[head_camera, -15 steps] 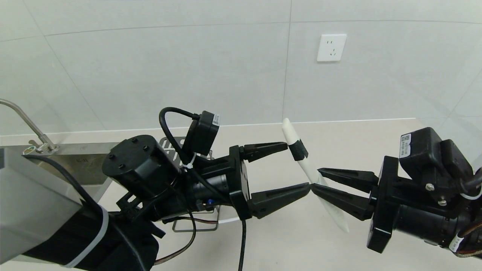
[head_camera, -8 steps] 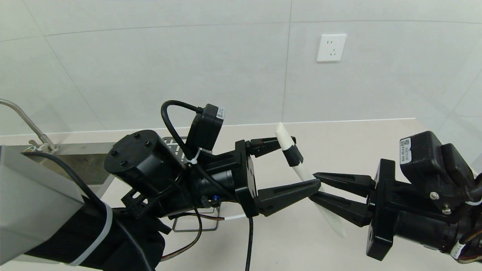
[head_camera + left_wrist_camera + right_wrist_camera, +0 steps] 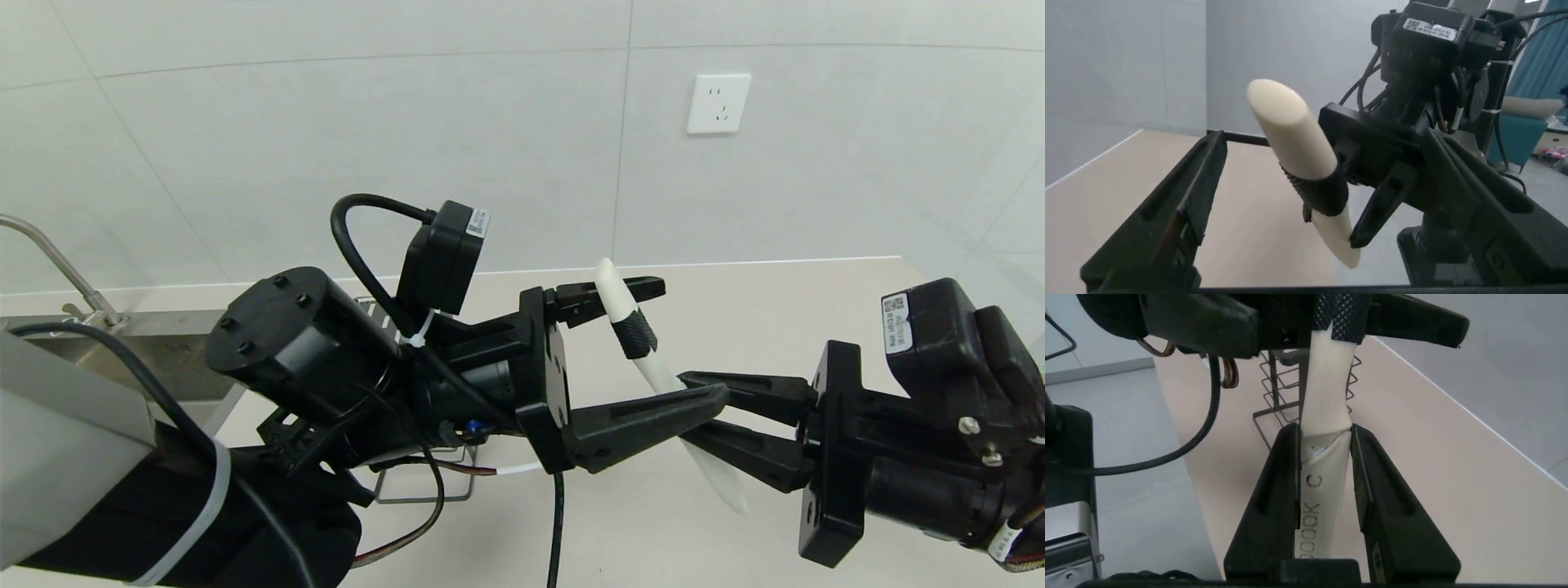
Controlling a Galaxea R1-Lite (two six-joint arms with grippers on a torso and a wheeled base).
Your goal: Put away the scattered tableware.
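**White utensil gripped by the right hand, left hand wide around it**

The long white utensil with a black textured band around its middle is held in the air above the beige table. It is tilted, with its rounded end up toward the wall and its narrow end down toward the table top. The right hand is clamped on the lower white part, below the band. In the right wrist view its two black fingers press against both sides of the flat white shaft.

The left hand comes in from the other side with its fingers spread wide. One finger is beside the rounded upper end and the other is low, crossing in front of the right hand's fingers. The banded part stands in the gap between them, and the left wrist view shows clear space on one side. Whether the upper finger touches the utensil I cannot tell.

Behind the left arm, a metal wire rack stands on the table. Farther to the left are a steel sink and a thin curved tap. A white wall socket sits on the grey tiled wall.
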